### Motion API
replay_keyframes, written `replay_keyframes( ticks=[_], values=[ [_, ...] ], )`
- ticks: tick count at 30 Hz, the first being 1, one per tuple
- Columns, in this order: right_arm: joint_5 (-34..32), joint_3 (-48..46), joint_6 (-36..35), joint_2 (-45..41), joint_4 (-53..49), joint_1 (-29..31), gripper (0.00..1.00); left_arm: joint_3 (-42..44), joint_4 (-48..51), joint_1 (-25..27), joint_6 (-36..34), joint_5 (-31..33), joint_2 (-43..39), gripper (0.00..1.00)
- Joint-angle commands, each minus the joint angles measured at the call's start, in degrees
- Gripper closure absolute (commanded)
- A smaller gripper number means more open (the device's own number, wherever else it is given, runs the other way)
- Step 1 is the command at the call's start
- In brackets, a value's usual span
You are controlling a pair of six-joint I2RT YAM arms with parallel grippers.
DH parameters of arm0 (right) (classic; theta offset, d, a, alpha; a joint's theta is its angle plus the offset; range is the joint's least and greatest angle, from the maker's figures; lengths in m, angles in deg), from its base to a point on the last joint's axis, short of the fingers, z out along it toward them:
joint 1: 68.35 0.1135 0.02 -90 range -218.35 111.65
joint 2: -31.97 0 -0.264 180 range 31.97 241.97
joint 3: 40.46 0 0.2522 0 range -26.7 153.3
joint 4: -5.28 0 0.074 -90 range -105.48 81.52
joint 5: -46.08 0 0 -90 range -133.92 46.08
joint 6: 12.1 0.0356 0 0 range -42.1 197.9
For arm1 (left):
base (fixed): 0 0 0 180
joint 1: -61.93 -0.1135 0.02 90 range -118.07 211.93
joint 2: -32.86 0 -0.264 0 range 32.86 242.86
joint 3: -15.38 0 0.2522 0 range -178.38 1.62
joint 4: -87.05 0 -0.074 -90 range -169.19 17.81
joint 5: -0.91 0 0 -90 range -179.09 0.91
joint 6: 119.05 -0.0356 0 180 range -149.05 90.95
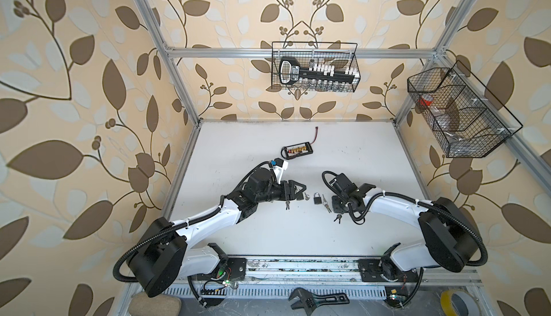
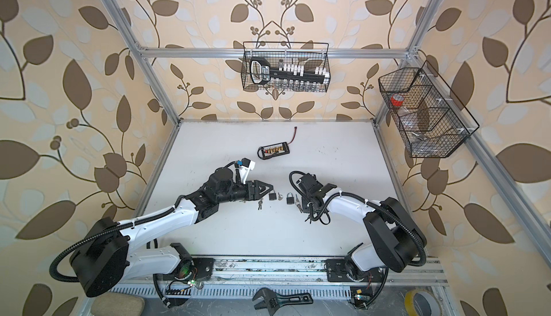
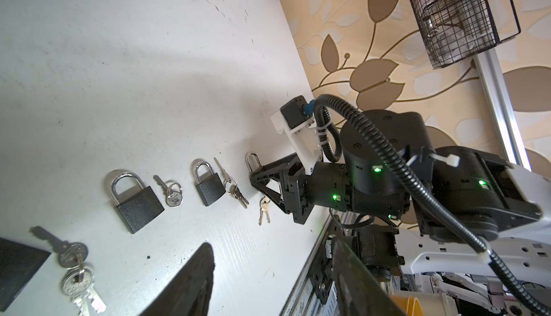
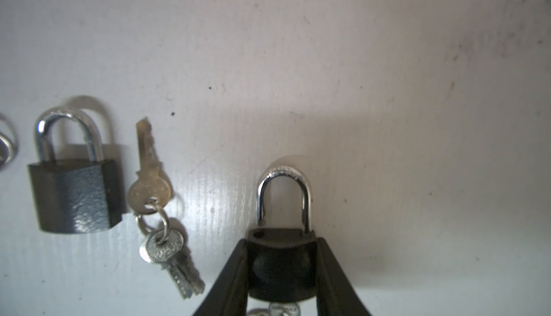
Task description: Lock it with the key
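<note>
Quick rundown of what we saw. The right gripper (image 4: 281,241) was clamped on the small padlock (image 4: 280,265), one finger flat against each side of its black body, and the lock lay on the white table (image 1: 298,240). Its shackle (image 4: 283,177) pointed away from the wrist. One leg looked like it sat just out of its hole, so it was unlocked as far as we could tell.

A small key bunch (image 3: 264,210) lay right at the bottom end of that lock. We couldn't tell whether a key was actually in the keyhole. In both top views the lock was hidden under the right wrist.

Just beside it sat a mid-size padlock (image 4: 74,195) with its own key ring (image 4: 158,210). A bigger padlock (image 3: 135,201) lay further along the row, toward the left arm. The left gripper (image 3: 271,249) hung well above that end of the row, fingers spread apart with nothing between them.
</note>
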Motion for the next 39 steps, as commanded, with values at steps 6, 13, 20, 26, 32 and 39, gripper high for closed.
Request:
replay_keyframes(
  ticks=[6,13,20,26,32,39],
  values=[
    [4.7,2.8,-2.9,-17.4,-0.3,0.3,0.8,-1.3,0.1,-0.3,-1.6,-0.8,-2.6,0.37],
    [10.2,3.4,-8.2,-26.3,3.6,0.1,0.86,-3.5,1.1,-0.4,-2.9,-1.4,-2.5,0.37],
    [30.5,3.4,-12.9,-29.6,7.2,0.2,0.97,-2.9,0.5,-0.4,-4.2,-2.4,-4.7,0.38],
    [46.3,5.3,-16.7,-28.8,9.6,0.2,1.0,-2.1,-4.7,-0.4,-6.6,-6.6,-8.5,0.37],
    [55.7,7.7,-21.0,-27.4,8.2,0.0,1.0,-6.4,-1.0,-0.3,-13.1,-16.1,-10.7,0.37],
    [58.5,10.1,-22.8,-26.5,6.6,-0.8,1.0,-8.6,2.8,-0.3,-16.6,-19.0,-11.9,0.35]
  ],
)
